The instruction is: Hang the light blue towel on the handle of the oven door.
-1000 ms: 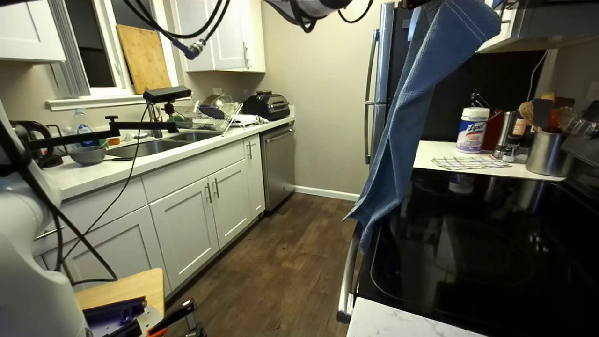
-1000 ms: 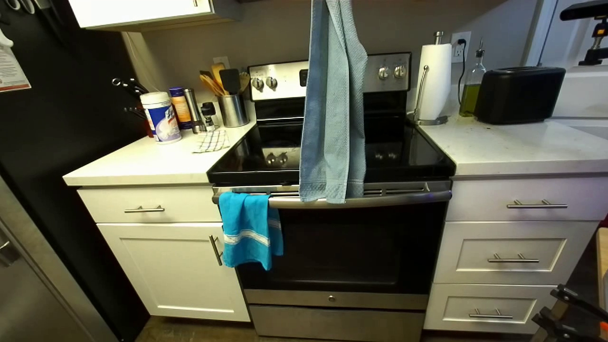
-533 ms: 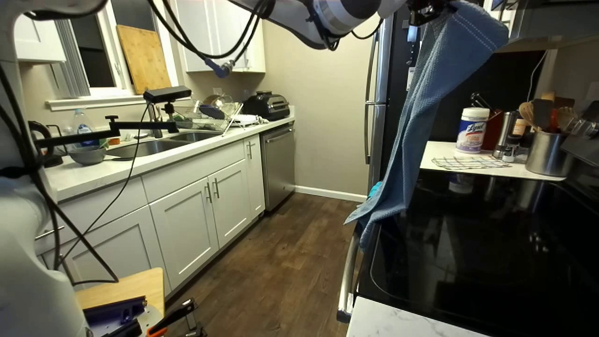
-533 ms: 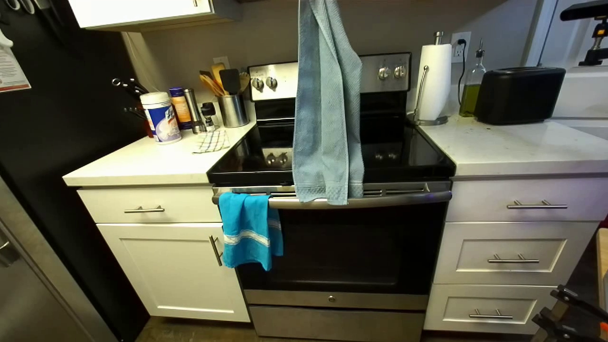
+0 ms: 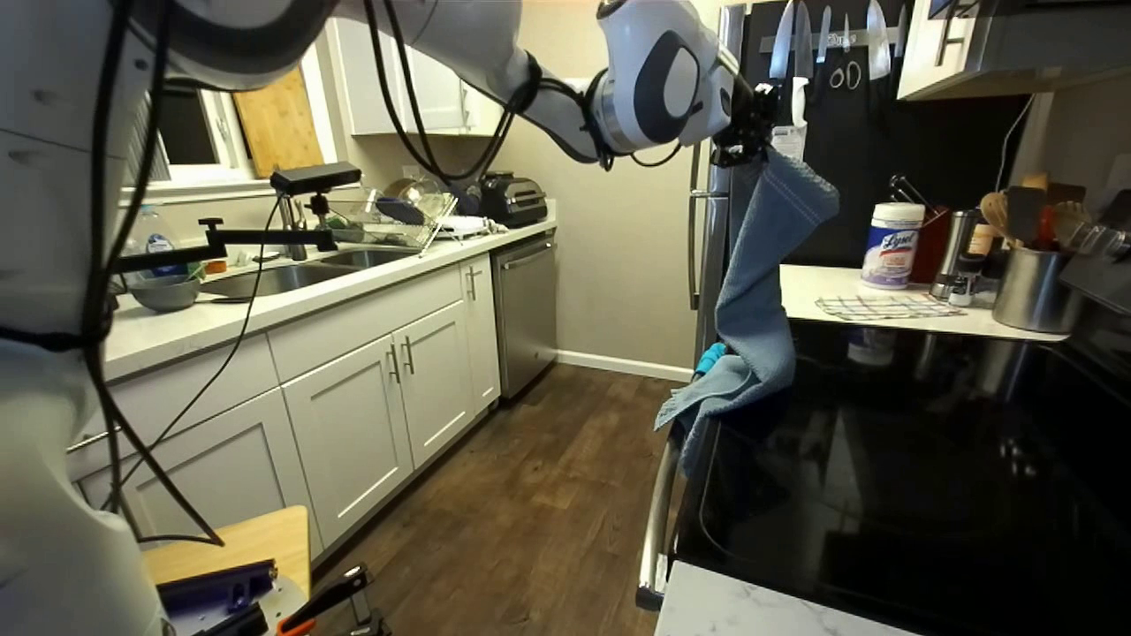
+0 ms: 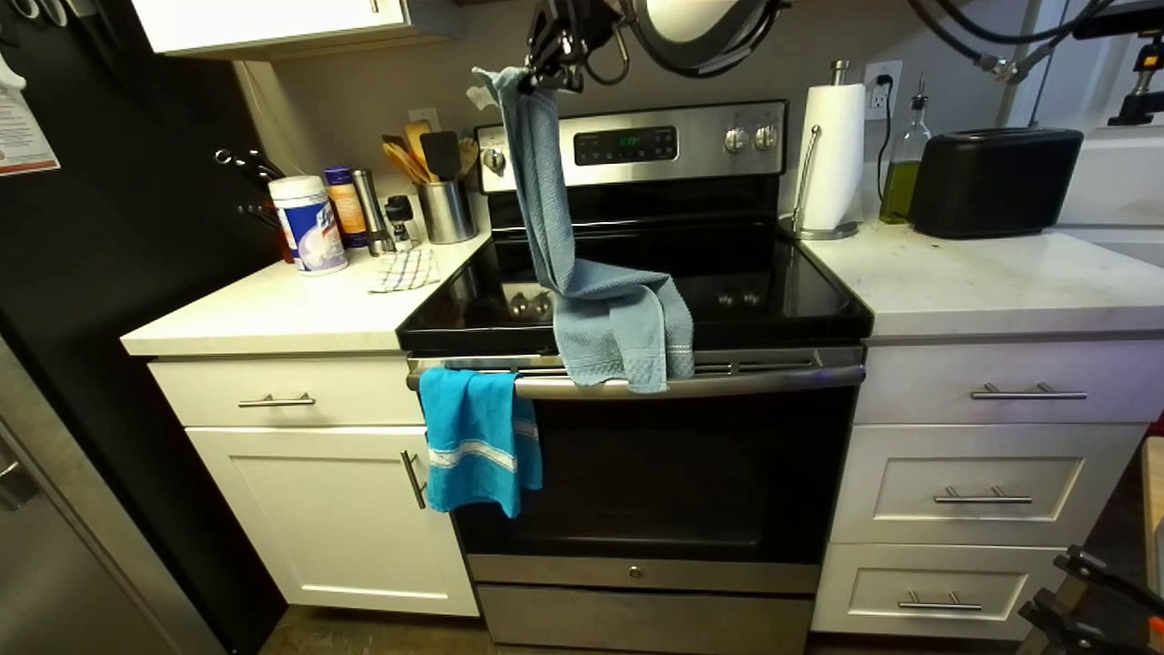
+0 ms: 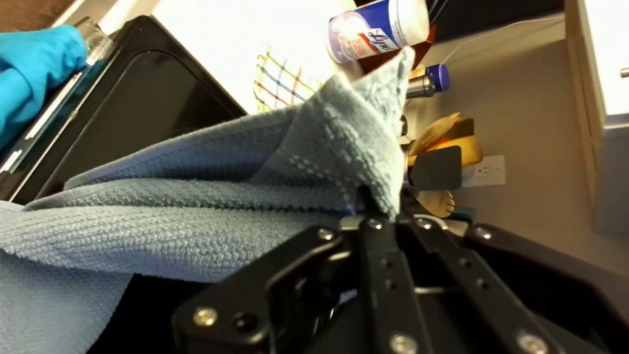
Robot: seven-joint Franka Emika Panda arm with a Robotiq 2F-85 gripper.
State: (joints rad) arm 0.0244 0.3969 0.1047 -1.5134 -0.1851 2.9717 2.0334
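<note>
The light blue towel, greyish blue, shows in both exterior views (image 5: 760,283) (image 6: 618,314) and the wrist view (image 7: 147,231). My gripper (image 5: 751,152) is shut on its top end, above the cooktop; it shows in an exterior view (image 6: 553,80) and the wrist view (image 7: 383,206). From the gripper the towel hangs down, bends in the middle and rests over the cooktop's front edge. Its lower hem overlaps the oven door handle (image 6: 755,384) from above; whether any of it is behind the bar I cannot tell. The handle also shows in an exterior view (image 5: 656,530).
A bright turquoise towel (image 6: 473,446) hangs on the handle's fridge-side end. A wipes canister (image 6: 309,226), a utensil holder (image 6: 446,211) and a checked cloth (image 6: 406,271) stand or lie on the counter. A paper towel roll (image 6: 832,159) and a toaster (image 6: 996,182) stand opposite.
My gripper has come down and moved toward the fridge side with the towel's top end. The towel, stretched straight before, now slackens and folds near the cooktop. Its lower hem stays almost in place.
</note>
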